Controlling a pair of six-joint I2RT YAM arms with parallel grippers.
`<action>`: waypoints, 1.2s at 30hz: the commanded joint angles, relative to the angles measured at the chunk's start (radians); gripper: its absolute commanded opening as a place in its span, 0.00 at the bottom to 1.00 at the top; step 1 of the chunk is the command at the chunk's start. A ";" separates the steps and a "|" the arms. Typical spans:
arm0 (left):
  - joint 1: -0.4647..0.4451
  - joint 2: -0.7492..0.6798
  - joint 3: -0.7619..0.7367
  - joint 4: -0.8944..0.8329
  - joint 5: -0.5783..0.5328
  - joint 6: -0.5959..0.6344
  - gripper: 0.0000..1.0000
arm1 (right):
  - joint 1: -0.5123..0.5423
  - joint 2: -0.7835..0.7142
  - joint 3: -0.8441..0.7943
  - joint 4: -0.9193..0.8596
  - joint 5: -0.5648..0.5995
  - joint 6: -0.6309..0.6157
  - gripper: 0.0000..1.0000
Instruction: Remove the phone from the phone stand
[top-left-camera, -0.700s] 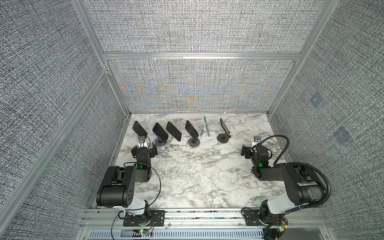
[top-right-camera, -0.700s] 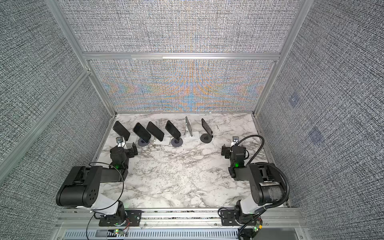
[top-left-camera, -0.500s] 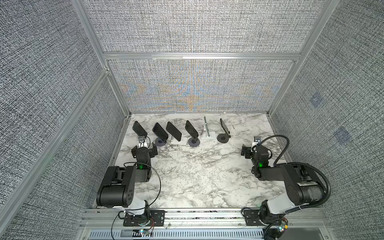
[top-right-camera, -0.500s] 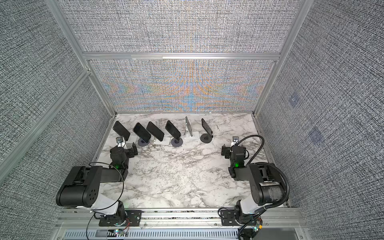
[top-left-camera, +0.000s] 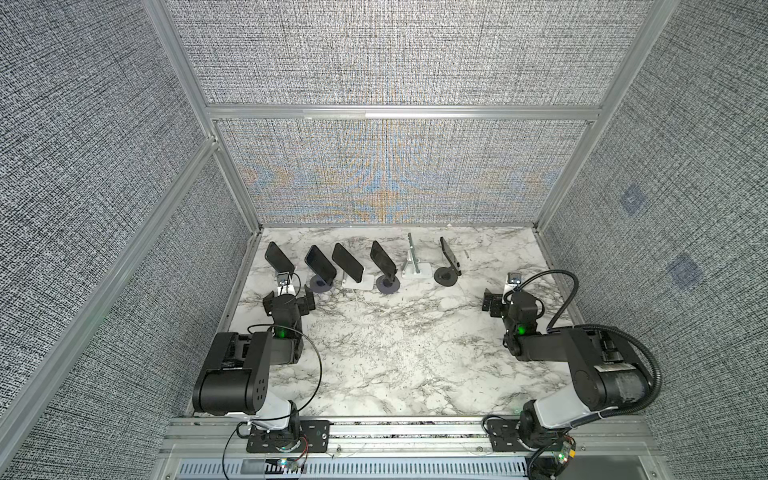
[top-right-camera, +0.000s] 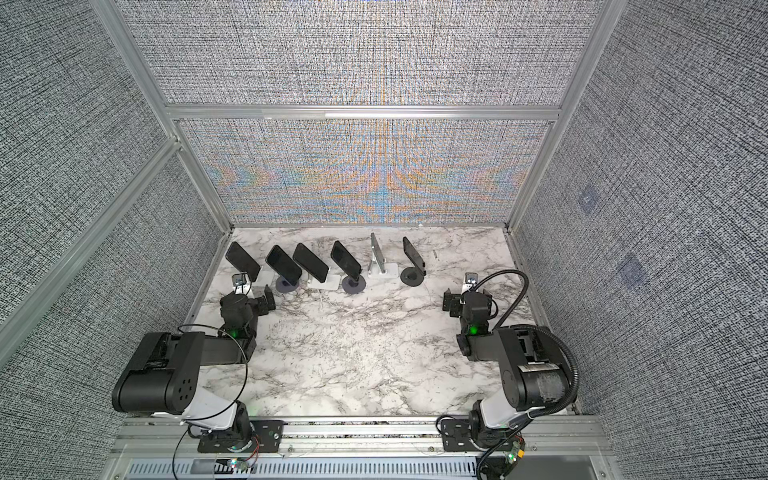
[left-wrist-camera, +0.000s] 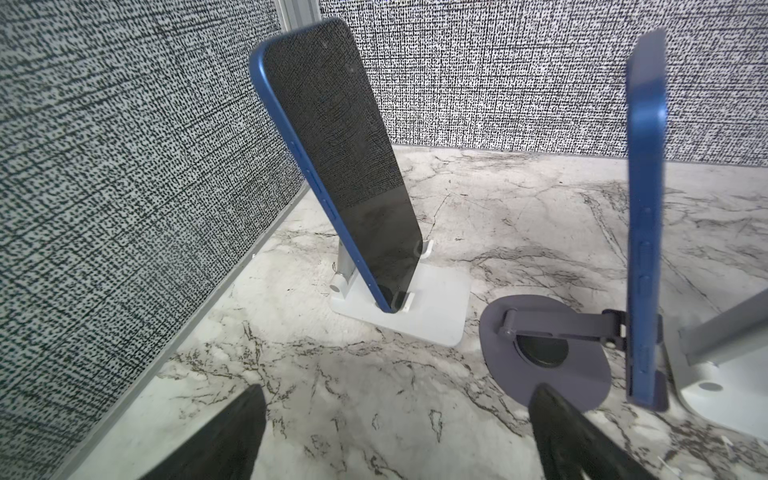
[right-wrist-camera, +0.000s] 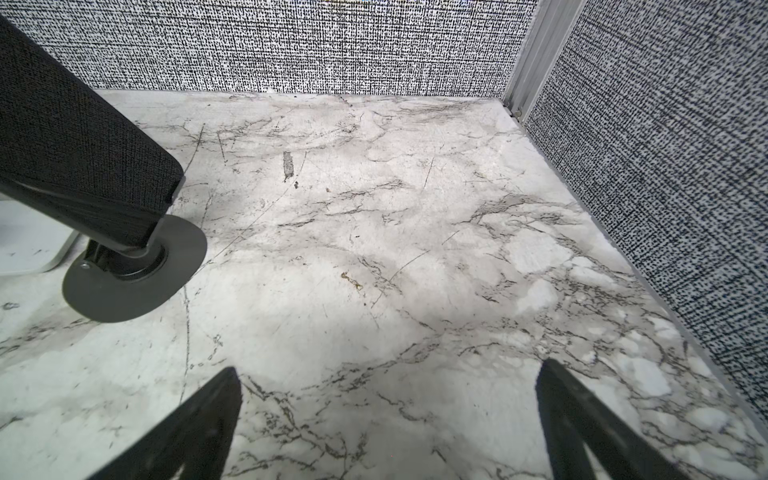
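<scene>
Along the back of the white, grey-veined marble counter (top-left-camera: 395, 353) a row of dark phones leans on stands. The leftmost, a blue-edged phone with a dark glass screen (top-left-camera: 279, 256), sits tilted in a white flat-based plastic stand (left-wrist-camera: 432, 307) close to the left wall. Its lower edge is caught behind the stand's two small lips.

The left gripper (top-left-camera: 289, 297) hovers just in front of this phone and points at it. In the left wrist view the blue-edged phone (left-wrist-camera: 345, 166) stands straight ahead of the left gripper (left-wrist-camera: 397, 399), apart from both black fingertips (left-wrist-camera: 245, 415). The jaws are spread wide and grasp nothing.

Just beside it, a second blue phone (left-wrist-camera: 646, 208) shows edge-on, upright on a dark grey round-based stand (left-wrist-camera: 544, 353). One fingertip overlaps that base in the wrist view; whether they touch I cannot tell.

The right gripper (top-left-camera: 515, 302) hangs near the right wall, well apart from the row. In the right wrist view the right gripper (right-wrist-camera: 390, 370) is likewise spread wide and empty, with only bare counter between its jaws. Nearest to it is the last in the row, a black phone (right-wrist-camera: 75, 124) on a black disc-based stand (right-wrist-camera: 137, 274). This phone stands off to the gripper's side, toward the middle of the counter, and does not touch it.
</scene>
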 joint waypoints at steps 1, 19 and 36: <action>0.000 0.000 0.000 0.029 0.003 0.004 0.99 | 0.001 0.000 0.002 0.028 -0.001 0.004 0.99; 0.000 -0.113 0.007 -0.076 -0.018 0.010 0.99 | -0.003 -0.053 0.024 -0.053 0.011 0.016 0.99; 0.050 -0.456 0.688 -1.412 0.207 -0.182 0.99 | 0.045 -0.388 0.760 -1.604 -0.200 0.193 0.99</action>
